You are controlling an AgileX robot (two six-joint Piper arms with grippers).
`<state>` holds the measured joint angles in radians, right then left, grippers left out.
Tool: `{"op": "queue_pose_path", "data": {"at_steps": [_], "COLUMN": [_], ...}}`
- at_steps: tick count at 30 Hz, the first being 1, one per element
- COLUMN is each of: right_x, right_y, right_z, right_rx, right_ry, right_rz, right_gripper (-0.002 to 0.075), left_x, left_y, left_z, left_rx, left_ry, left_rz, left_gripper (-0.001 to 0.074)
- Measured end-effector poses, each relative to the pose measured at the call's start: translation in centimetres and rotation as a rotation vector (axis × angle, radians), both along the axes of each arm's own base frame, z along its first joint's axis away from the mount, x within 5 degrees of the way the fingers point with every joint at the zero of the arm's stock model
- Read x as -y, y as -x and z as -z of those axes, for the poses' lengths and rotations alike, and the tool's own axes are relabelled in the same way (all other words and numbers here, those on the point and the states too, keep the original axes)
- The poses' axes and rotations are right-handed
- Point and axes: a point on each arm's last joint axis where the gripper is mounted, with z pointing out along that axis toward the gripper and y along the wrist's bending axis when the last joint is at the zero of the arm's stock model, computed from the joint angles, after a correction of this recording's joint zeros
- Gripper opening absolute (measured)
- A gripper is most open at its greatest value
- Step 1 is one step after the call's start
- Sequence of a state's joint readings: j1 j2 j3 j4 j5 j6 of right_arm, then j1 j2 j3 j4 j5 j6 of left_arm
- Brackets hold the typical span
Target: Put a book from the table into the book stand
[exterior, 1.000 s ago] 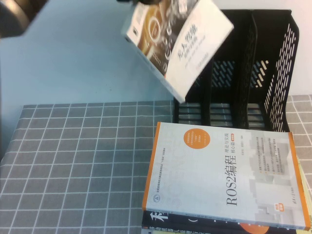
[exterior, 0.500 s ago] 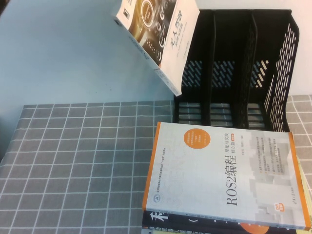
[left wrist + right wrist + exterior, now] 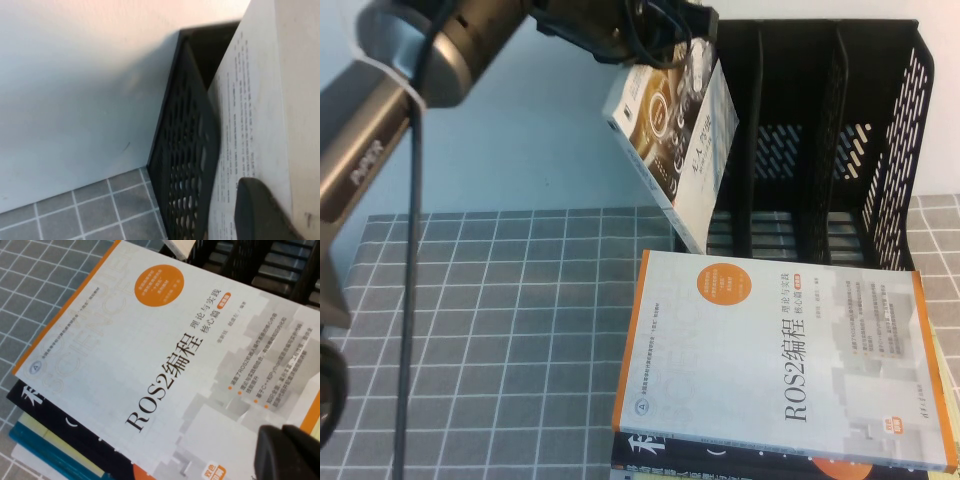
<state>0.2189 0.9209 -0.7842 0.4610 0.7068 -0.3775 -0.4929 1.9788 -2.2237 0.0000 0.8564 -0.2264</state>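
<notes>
Nearest: right hand [image 3: 287, 450] low over ROS2 book [image 3: 775, 360] topping a stack on the bench [image 3: 470, 330]; finger state can't tell. Farther: left hand [image 3: 665, 30] clamped on the book [image 3: 680, 140], tilted, lower corner at leftmost slot of the book stand [image 3: 830, 140].

Book [image 3: 672, 140]: paper, glossy cover catching light on the dark photo half; back side looks matt white [image 3: 250, 130] with fine print. Left gripper [image 3: 655, 30] clamped on its top edge, matt black plastic finger [image 3: 260, 212]. Left arm [image 3: 410, 100]: smooth brushed grey metal look, satin sheen. Book stand [image 3: 840, 130]: black plastic, slight gloss, vented panels. Table [image 3: 490, 330]: grey cloth, matt, printed white grid. ROS2 book [image 3: 185, 355]: smooth semi-gloss paper cover. Right gripper [image 3: 290, 452] above it: matt black (plastic, apparently).
</notes>
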Motion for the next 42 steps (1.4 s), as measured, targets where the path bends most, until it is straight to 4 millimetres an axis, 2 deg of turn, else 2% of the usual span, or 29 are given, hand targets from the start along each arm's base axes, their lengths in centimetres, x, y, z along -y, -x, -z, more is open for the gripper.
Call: {"op": "queue_pose_path", "data": {"at_steps": [4,7,9,12,14,15,17,19,21,26,29,32,33,35,37,42], "right_x": [0.0,0.0,0.0,0.1,0.2,0.3,0.6,1.0,1.4,2.7,3.4,3.8,4.0,4.2,4.4,4.5], "right_y": [0.0,0.1,0.1,0.1,0.1,0.2,0.6,1.2,1.9,5.1,7.6,9.5,10.0,10.8,11.5,11.8], "right_z": [0.0,0.1,0.1,0.2,0.2,0.1,-0.2,-0.9,-1.9,-4.3,-4.2,-2.1,-1.3,0.0,1.2,3.8], "right_rx": [-0.001,-0.006,-0.005,0.0,0.005,0.014,0.04,0.084,0.139,0.306,0.38,0.413,0.423,0.452,0.487,0.482], "right_ry": [0.006,0.016,0.021,0.04,0.055,0.064,0.089,0.124,0.165,0.226,0.221,0.218,0.213,0.198,0.184,0.183], "right_rz": [-0.001,-0.011,-0.014,-0.018,-0.019,-0.019,-0.021,-0.023,-0.022,-0.001,0.011,0.022,0.027,0.043,0.059,0.065], "right_gripper": [-0.0003,-0.0003,-0.0003,-0.0003,-0.0003,-0.0003,-0.0003,-0.0003,-0.0003,-0.0003,-0.0003,-0.0003,-0.0003,-0.0003,-0.0003,-0.0003], "left_x": [0.7,0.9,0.8,0.3,-0.2,-0.4,-1.1,-2.0,-3.0,-5.0,-6.0,-6.9,-7.3,-8.1,-9.0,-11.8], "left_y": [-1.3,-1.6,-1.7,-1.1,-0.5,-0.1,0.8,2.1,3.6,7.8,10.8,13.6,14.7,16.6,18.6,23.4], "left_z": [2.0,2.6,2.4,0.9,-0.1,-0.7,-2.0,-3.6,-5.3,-8.6,-9.1,-7.6,-6.5,-3.8,0.1,8.1], "left_rx": [-0.029,-0.041,-0.015,0.028,0.042,0.05,0.067,0.092,0.109,0.13,0.142,0.148,0.149,0.146,0.145,0.159], "left_ry": [0.003,-0.002,-0.001,0.009,0.012,0.004,-0.015,-0.047,-0.063,-0.084,-0.054,0.008,0.033,0.082,0.118,0.216], "left_rz": [-0.01,-0.012,-0.015,-0.02,-0.023,-0.021,-0.018,-0.018,-0.026,0.005,0.068,0.1,0.103,0.105,0.099,0.036], "left_gripper": [0.01,0.0124,0.0206,0.0342,0.0357,0.0335,0.0241,0.0111,0.0048,0.0006,0.0001,0.0001,0.0001,0.0001,0.0001,0.0001]}}
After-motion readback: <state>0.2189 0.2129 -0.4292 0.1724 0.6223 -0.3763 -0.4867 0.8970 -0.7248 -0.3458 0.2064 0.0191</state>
